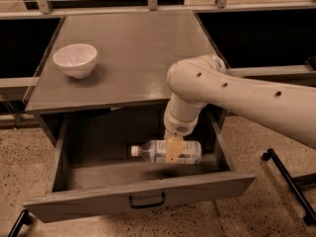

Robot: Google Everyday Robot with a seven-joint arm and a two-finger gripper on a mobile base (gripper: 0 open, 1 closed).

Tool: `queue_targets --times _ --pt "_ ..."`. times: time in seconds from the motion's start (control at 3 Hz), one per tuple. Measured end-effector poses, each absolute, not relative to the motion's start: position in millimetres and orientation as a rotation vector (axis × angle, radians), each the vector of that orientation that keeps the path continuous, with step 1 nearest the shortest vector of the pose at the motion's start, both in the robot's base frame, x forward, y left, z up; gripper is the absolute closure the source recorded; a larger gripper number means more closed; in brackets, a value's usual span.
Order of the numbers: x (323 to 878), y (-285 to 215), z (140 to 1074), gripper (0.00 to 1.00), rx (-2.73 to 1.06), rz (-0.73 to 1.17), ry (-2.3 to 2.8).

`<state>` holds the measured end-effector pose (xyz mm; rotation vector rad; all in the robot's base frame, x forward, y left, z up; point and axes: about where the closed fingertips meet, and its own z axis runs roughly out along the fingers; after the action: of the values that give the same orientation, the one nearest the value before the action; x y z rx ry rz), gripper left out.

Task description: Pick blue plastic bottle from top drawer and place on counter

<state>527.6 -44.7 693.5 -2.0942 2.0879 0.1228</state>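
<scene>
Starting nearest: the top drawer, standing wide open, with a dark curved handle at the middle of its front panel.

Inside, right of centre: the blue plastic bottle, lying on its side, white cap to the left. A shadow is seen beneath it, so it is judged to be just clear of the drawer floor.

The gripper is positioned inside the drawer and clamped across the bottle's middle, one yellowish finger laid over the label.

Above: the white arm, bent over the counter's front edge.

Behind: the counter, with a white bowl near its left edge, well apart from the arm.

Risks noted: the smooth round body may be twisted or slipped loose in a mid-length pinch. Either end may be caught under the counter lip if the bottle is raised before being drawn outward.
</scene>
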Motion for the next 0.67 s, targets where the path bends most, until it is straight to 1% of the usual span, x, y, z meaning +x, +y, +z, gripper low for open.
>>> queue_targets --times 0.33,0.67 --pt "531 -53 757 1.0 -2.109 0.116 1.967" --pt "546 -59 823 1.0 -2.141 0.04 1.835"
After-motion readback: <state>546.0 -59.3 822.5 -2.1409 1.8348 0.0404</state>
